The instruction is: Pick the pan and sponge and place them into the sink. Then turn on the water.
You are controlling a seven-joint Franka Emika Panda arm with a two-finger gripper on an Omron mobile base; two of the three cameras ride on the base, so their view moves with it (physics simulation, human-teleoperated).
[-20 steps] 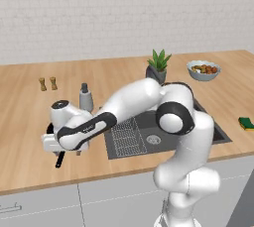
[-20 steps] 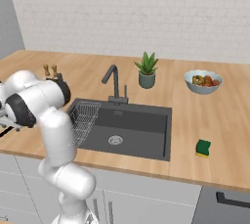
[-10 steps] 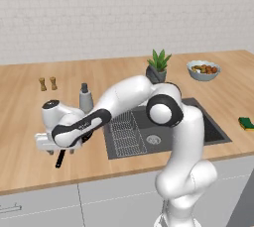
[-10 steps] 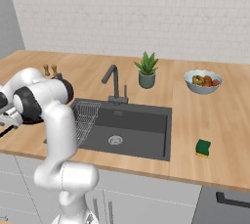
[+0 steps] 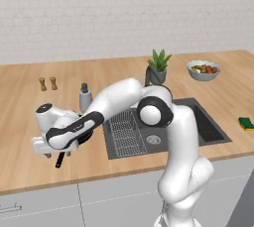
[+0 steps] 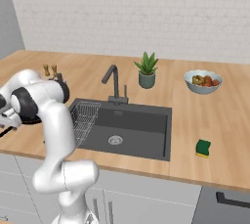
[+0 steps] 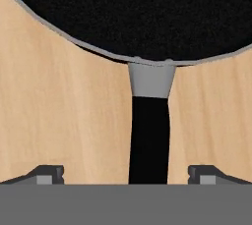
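Hand (image 7: 126, 175) spread wide, low over the wooden tabletop (image 7: 59, 121) left of the sink (image 5: 163, 132). Pan (image 7: 133, 13) lies flat on the tabletop directly ahead of the hand; its black handle (image 7: 149, 138) runs back between the two fingertips (image 7: 49, 174), untouched. Sponge (image 6: 203, 147) sits right of the sink.

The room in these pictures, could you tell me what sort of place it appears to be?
A rendered kitchen, it seems: a wooden counter with a recessed sink and faucet, and a black pan on the worktop.
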